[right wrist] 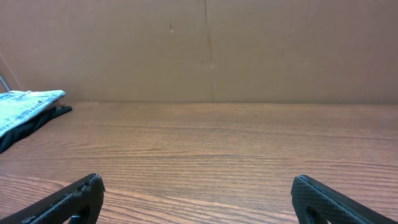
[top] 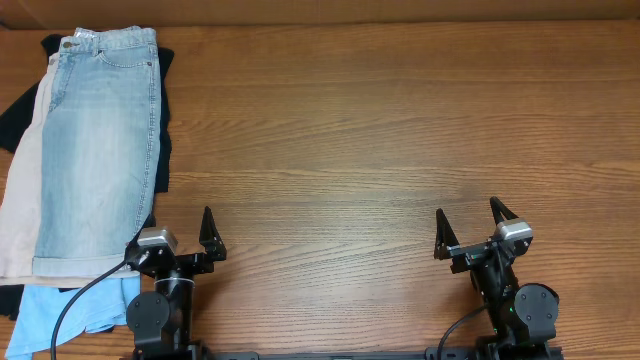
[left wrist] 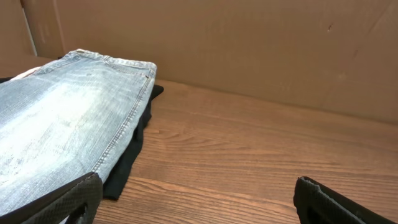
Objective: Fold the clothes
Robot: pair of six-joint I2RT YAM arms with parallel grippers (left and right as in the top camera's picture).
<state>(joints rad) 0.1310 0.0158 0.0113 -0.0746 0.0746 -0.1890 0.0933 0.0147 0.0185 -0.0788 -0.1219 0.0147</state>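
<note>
The light-wash denim shorts (top: 100,150) lie folded lengthwise on top of a pile at the table's left, waistband toward the back, cuffed hem toward the front. They also show in the left wrist view (left wrist: 56,124) and, far off at the left, in the right wrist view (right wrist: 25,102). My left gripper (top: 170,238) is open and empty at the front, just right of the shorts' hem. My right gripper (top: 468,232) is open and empty at the front right, far from the shorts.
Beige shorts (top: 22,190) lie under the denim at the left. A black garment (top: 165,130) sticks out beneath the pile, also in the left wrist view (left wrist: 127,162). A sky-blue garment (top: 75,305) lies at the front left. A cardboard wall (right wrist: 205,50) backs the table.
</note>
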